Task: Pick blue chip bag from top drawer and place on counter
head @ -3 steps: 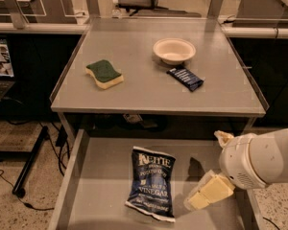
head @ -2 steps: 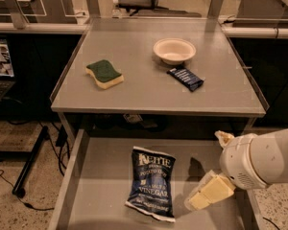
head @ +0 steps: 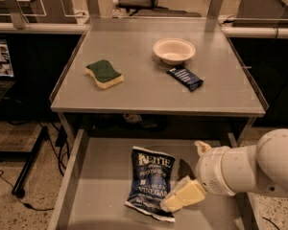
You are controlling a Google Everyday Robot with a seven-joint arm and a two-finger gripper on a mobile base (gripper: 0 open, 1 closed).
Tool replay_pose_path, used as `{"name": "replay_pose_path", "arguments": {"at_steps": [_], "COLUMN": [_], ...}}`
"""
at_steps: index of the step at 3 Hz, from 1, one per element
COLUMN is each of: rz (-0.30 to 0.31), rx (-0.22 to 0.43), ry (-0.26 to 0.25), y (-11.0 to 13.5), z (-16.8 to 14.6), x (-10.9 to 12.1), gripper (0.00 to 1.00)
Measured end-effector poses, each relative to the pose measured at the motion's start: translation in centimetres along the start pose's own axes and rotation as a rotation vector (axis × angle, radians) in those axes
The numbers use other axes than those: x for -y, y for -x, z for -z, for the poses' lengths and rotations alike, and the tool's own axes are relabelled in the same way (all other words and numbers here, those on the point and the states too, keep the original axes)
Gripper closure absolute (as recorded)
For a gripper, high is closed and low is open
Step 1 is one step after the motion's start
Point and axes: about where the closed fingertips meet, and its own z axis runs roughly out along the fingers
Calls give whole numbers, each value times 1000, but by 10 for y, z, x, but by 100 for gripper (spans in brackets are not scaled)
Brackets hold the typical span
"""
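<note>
We are seeing gripper (head: pixel 183 196) hiding a corner of blue chip bag (head: pixel 150 182) | grip: cannot tell | top drawer (head: pixel 98 176) front edge running out of view

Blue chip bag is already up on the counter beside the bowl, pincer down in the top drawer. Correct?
No. The camera view shows the blue chip bag lying in the top drawer, not on the counter beside the bowl. The pincer is down in the drawer, at the bag's edge.
</note>
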Motion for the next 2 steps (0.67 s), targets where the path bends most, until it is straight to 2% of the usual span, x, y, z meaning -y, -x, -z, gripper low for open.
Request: {"name": "replay_pose_path", "arguments": {"at_steps": [1, 2], "rz": [-20, -37], "rx": [30, 31], "ry": [9, -4], "y": [5, 8], "z": [-22, -60], "x": [-7, -19], "gripper": [0, 0]}}
